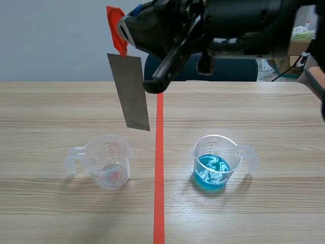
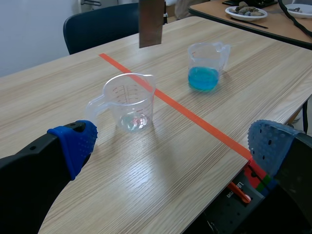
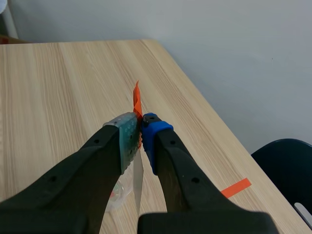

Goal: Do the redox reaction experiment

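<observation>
From the scene view, the right arm (image 1: 228, 20) comes in raised across the top. The right fingers (image 1: 139, 30) pinch the orange-red tab (image 1: 116, 30) at the top of a metal strip (image 1: 133, 94). The strip hangs tilted in the air, its lower end above and behind the clear measuring cup (image 1: 110, 162). That cup stands on the bench (image 1: 51, 107) left of the tape line (image 1: 159, 168). We cannot tell whether anything more than a glint lies at its bottom. Right of the line, well apart, stands the second measuring cup (image 1: 216, 157), holding blue liquid (image 1: 210, 175) low down.

In the left wrist view, the left fingers (image 2: 73, 146) are spread wide and hold nothing, low over the near edge of the bench. Ahead of them stands the clear cup (image 2: 129, 102). Beyond the line we see the cup of blue liquid (image 2: 207, 63), and the strip's lower end (image 2: 151, 22) hangs above and behind the clear one.

In the right wrist view, the right fingers (image 3: 156, 141) press together on the strip (image 3: 138, 183), seen edge-on. The tab (image 3: 137, 100) sticks out past the pads.
</observation>
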Action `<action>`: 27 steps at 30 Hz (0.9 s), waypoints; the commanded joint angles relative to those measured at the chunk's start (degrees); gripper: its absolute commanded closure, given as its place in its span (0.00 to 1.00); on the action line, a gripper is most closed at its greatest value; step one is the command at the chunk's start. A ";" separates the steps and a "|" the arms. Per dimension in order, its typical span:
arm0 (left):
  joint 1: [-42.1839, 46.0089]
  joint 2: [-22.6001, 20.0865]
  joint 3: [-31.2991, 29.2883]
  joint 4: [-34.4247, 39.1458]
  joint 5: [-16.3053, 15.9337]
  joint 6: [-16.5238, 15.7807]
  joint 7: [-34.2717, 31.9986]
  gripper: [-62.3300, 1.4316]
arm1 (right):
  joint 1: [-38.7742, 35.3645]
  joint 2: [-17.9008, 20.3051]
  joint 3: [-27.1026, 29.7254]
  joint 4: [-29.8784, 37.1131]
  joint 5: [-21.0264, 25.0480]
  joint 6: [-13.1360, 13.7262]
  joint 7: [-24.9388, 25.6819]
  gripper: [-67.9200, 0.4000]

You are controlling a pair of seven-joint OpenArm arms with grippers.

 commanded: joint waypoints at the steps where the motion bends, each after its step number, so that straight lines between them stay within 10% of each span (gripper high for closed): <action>1: -0.17 0.13 -0.13 0.85 -0.57 0.04 -0.81 0.00 | -0.44 1.90 1.40 1.99 1.49 -0.13 1.49 0.99; 27: -0.15 0.15 -0.13 0.85 -0.57 0.04 -0.76 0.00 | -21.92 20.00 27.61 4.33 7.34 5.90 12.28 0.99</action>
